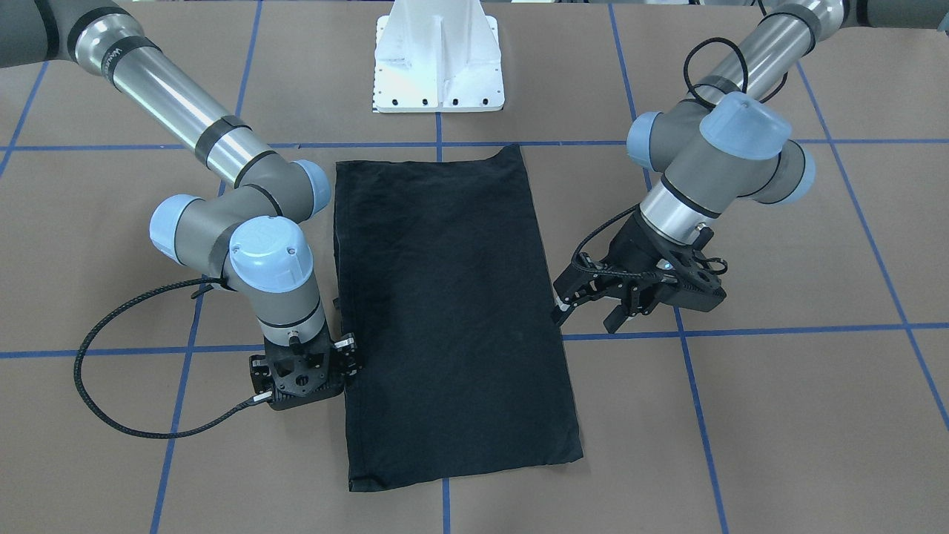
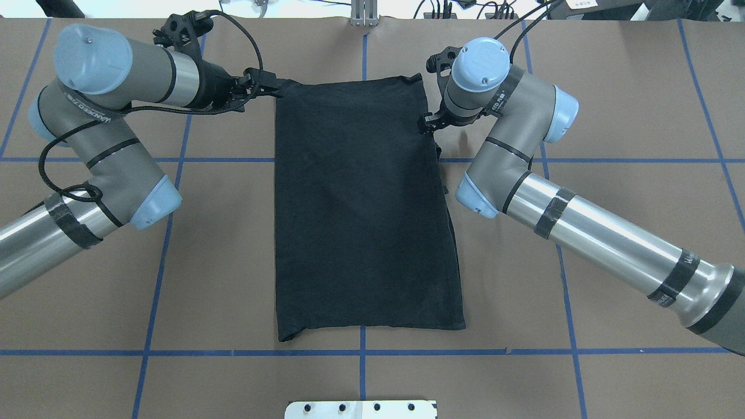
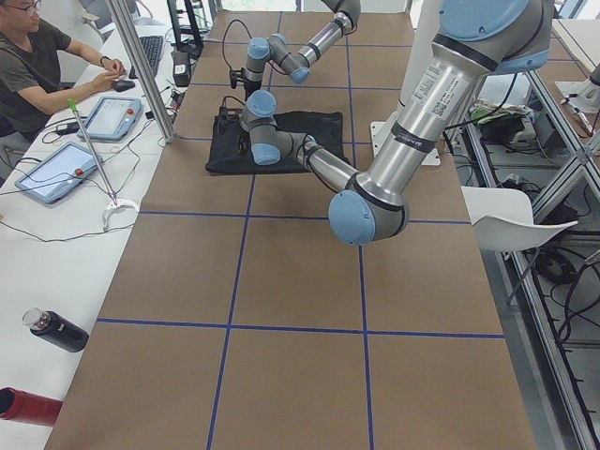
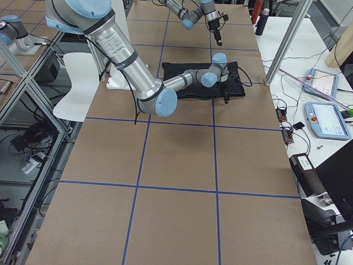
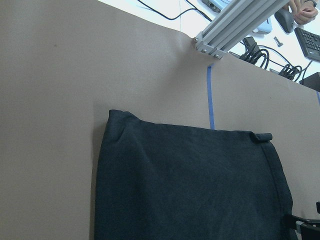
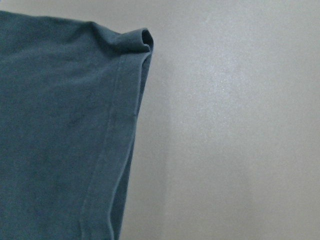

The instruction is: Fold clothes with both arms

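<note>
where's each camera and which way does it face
Front-facing: across the table, facing the white pedestal, steeply down; left arm on view's right, right arm on left.
Overhead: behind the robot, forward and down on the T-shirt; both arms.
Exterior left: table's left end, looking along it; left arm near.
Exterior right: opposite end; right arm near.
Left wrist: down on the T-shirt's far edge; barely any robot.
Right wrist: close over a T-shirt corner; no robot.
Shared: front-facing and overhead show the whole T-shirt, opposite sides.

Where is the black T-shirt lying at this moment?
In the overhead view the folded black T-shirt lies at the middle of the table, between the left end effector beside its left edge and the right end effector at its right edge.
</note>
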Robot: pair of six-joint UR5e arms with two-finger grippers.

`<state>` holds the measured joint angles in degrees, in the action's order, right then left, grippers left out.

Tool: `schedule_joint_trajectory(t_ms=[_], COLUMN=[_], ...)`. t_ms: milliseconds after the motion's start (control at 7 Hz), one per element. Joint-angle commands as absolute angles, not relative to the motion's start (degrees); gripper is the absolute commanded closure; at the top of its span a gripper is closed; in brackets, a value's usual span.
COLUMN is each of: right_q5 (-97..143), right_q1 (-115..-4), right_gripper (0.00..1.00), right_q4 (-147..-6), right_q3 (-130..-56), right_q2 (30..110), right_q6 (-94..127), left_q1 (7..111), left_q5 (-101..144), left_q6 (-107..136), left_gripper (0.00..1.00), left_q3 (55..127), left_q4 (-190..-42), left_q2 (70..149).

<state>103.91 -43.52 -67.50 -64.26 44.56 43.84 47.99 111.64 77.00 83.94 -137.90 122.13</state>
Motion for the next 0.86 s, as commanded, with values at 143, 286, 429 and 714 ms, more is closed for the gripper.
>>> schedule_joint_trajectory(t_ms=[143, 286, 429, 714], right_q5=[110.27, 113.70, 115.38, 119.58], right_q1=[-46.22, -46.93, -47.19, -47.46], right_gripper=[0.00, 0.00, 0.00, 0.00], right_q4=[-67.59, -68.28, -68.29, -73.00], right_q3=[-67.13, -70.54, -75.27, -88.00], right_q2=[44.64, 46.39, 49.89, 57.71], right_q6=[44.12, 44.30, 44.56, 47.80], left_q1=[47.64, 46.77, 43.71, 38.27], left_q5=[112.14, 112.67, 113.63, 113.82], left_q6=[78.47, 82.23, 84.61, 93.29], left_gripper=[0.00, 0.00, 0.00, 0.00], left_q3=[86.20, 88.66, 92.07, 100.59], left_q4=[-137.64, -137.55, -137.55, -137.72], left_q2=[121.99, 120.51, 117.71, 111.57])
